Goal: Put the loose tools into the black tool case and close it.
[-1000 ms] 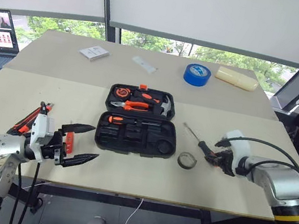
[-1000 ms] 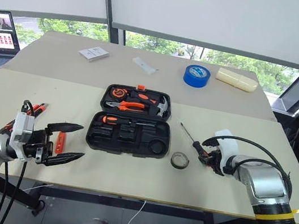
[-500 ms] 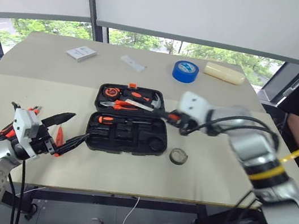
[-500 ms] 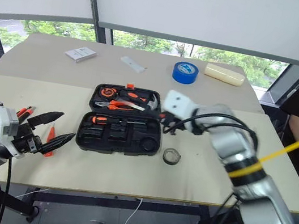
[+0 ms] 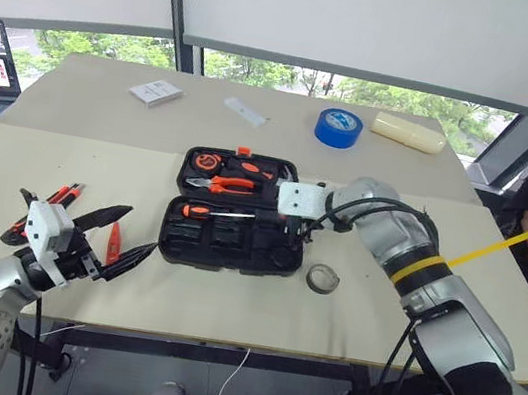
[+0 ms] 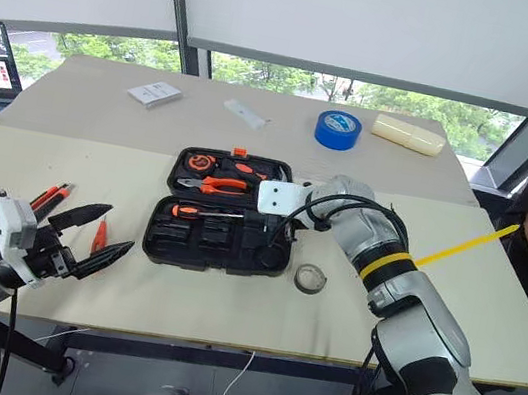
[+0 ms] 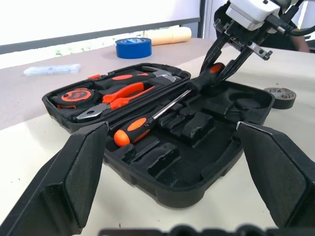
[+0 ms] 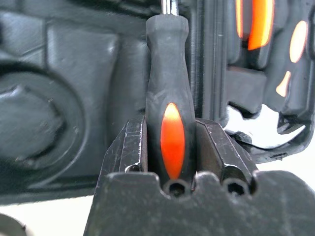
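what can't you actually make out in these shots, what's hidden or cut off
- Screwdriver held by the right end effector: in the right wrist view its shaft is cut off by the edge, tip hidden.
- Whether it is seated in the black tool case: the end effector covers that slot in the eye views.
- Loose tools at the table's left: partly hidden behind the left end effector.
- Small dark tape ring: cut by the right wrist view's edge.

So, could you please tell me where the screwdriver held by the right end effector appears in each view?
Left eye: screwdriver at the right end of the black tool case, under the right end effector.
Right eye: same place.
Left wrist: upper right, handle clamped, shaft over the slots.
Right wrist: centre, between the fingers.
Shared landmark: the case's round recess.
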